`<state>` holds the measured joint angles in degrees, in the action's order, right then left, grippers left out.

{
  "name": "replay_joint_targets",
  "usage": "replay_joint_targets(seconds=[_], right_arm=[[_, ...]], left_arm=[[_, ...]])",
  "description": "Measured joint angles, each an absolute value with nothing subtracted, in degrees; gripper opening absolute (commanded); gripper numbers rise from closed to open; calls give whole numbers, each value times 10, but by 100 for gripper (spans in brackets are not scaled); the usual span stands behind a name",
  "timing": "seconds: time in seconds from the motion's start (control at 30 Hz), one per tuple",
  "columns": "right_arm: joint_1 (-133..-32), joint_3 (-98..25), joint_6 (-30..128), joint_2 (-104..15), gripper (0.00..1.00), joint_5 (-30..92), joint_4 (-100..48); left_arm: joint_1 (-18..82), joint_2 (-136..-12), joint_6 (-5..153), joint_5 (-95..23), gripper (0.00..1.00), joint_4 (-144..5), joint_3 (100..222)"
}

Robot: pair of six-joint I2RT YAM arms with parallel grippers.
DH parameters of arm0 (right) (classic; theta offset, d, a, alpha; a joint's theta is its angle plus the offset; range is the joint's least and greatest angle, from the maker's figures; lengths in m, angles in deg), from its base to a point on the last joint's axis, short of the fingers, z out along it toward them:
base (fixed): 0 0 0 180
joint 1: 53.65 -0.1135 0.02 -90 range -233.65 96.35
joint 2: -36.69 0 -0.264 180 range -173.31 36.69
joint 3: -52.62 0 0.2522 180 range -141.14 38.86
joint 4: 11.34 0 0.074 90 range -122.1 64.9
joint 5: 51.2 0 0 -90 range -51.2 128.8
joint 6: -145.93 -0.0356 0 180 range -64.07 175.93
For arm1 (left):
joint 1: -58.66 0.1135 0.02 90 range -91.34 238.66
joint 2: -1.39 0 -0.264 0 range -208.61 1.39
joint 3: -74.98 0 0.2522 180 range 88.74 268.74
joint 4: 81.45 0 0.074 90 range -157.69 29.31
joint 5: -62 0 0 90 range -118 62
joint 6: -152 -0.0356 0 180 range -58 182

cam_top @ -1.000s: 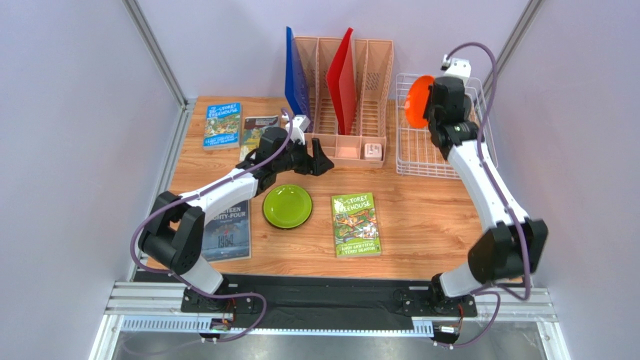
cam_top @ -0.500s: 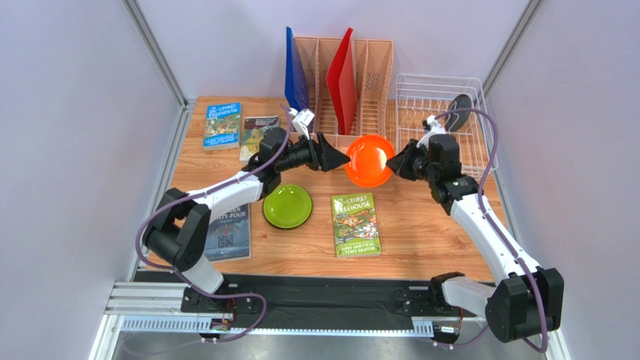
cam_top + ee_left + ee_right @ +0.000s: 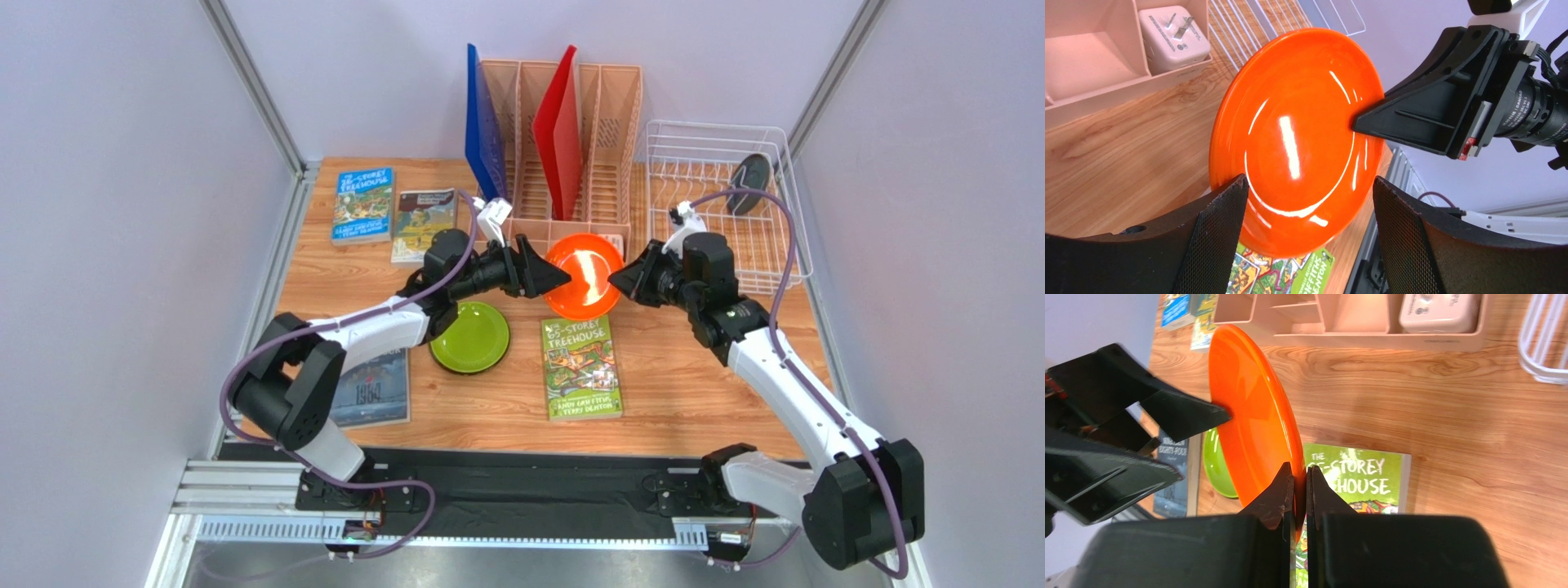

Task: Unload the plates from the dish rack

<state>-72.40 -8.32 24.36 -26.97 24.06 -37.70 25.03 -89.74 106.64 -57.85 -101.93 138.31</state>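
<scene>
The right gripper (image 3: pixel 1295 471) is clamping the rim of the orange plate (image 3: pixel 583 277), holding it tilted face up in the air just in front of the pink file organiser (image 3: pixel 558 147). The left gripper (image 3: pixel 550 272) is facing it from the opposite side, fingers spread apart at the plate's edge. A dark plate (image 3: pixel 748 184) is standing in the dish rack (image 3: pixel 651 208) beside the organiser.

Bright streaks of light are being thrown back by the smooth, glossy orange plate (image 3: pixel 1290 141) at mid-frame. A rough, dotted matt black texture is being shown on the pads (image 3: pixel 1220 239) of the left pincer (image 3: pixel 1309 196), while the right pincer (image 3: pixel 1298 478) is being seen as smooth matt black plastic. Wood grain is being displayed by the desk (image 3: pixel 681 392); white coated wire is being shown by the dish rack (image 3: pixel 699 172) at upper right.
</scene>
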Motion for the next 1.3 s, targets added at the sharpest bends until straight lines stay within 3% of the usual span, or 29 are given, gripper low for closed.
replay_joint_targets(seconds=[0.37, 0.7, 0.87, 0.9, 0.97, 1.03, 1.17, 1.3], right_arm=[[-726, -85, 254, -234, 0, 304, -391], [-727, -85, 224, -272, 0, 224, -347], [-727, -85, 208, -289, 0, 182, -326], [-727, -85, 208, -292, 0, 182, -326], [-721, -84, 208, -295, 1, 184, -325], [-713, -84, 207, -299, 6, 184, -322], [-714, -84, 200, -301, 48, 175, -306], [-724, -85, 193, -309, 61, 176, -310]], left_arm=[[250, -839, 1034, -514, 82, -970, 1358], [250, -875, 1042, -521, 73, -983, 1366], [250, -893, 1059, -531, 33, -1001, 1367], [250, -893, 1061, -532, 19, -1007, 1367], [254, -893, 1077, -539, 2, -1017, 1368], [258, -888, 1094, -551, 0, -1024, 1368], [258, -866, 1092, -542, 0, -1010, 1368], [247, -838, 1044, -487, 0, -958, 1358]])
